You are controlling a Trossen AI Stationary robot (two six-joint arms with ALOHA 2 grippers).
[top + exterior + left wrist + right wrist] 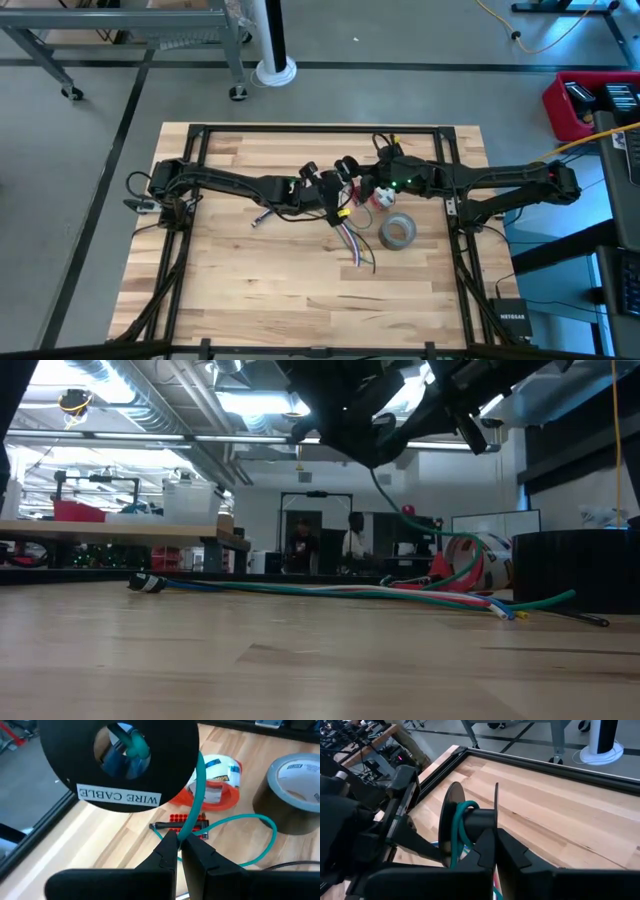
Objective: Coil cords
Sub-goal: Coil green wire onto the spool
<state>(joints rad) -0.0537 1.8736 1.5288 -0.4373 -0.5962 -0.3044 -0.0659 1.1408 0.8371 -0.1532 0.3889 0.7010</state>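
My right gripper [495, 851] clamps spool [470, 822] mid-table; left gripper [180, 851] pinches green wire [192, 817]. Keep tension, wind evenly.

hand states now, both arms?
Left hand: shut on the green wire, just below the black spool.
Right hand: shut on the black spool's flange.

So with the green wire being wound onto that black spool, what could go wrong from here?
1. The left gripper pinches the green wire thinly; tension could pull it free.
2. The right gripper holds the spool only by one flange edge, so it might tilt or slip.
3. The wire's slack loops beside the duct tape roll and could snag there.
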